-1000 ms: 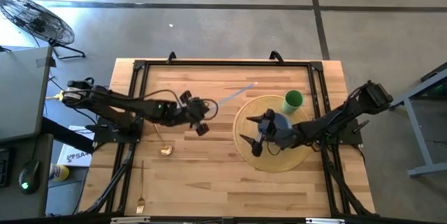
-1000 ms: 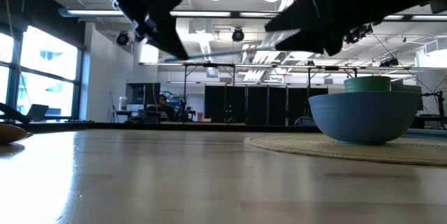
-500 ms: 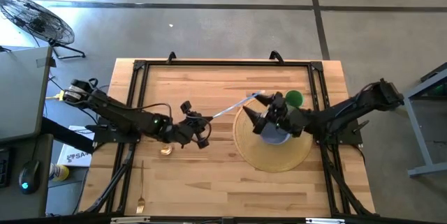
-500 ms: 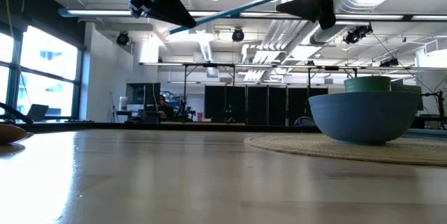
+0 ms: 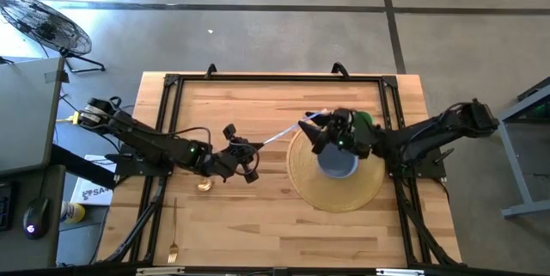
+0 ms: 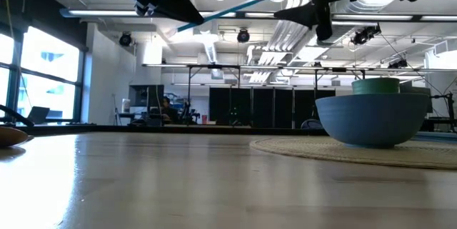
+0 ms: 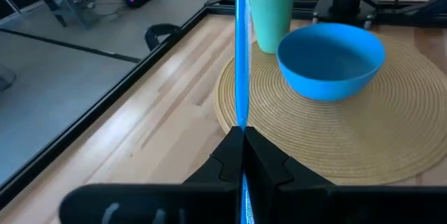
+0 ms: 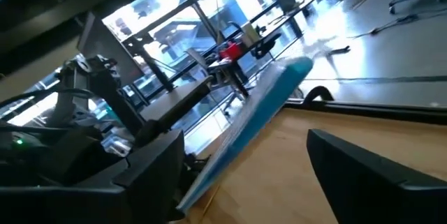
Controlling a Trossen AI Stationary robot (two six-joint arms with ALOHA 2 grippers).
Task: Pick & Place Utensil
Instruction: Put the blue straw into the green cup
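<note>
Sitting empty on the woven mat, blue bowl, green cup

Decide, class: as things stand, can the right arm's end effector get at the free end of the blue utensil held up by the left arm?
Probably yes. The right end effector is open around the free end of the blue utensil, which the left end effector holds raised; nothing stands between.

The long, thin, light-blue plastic utensil hung in the air above the table, tilted (its far end higher).
</note>
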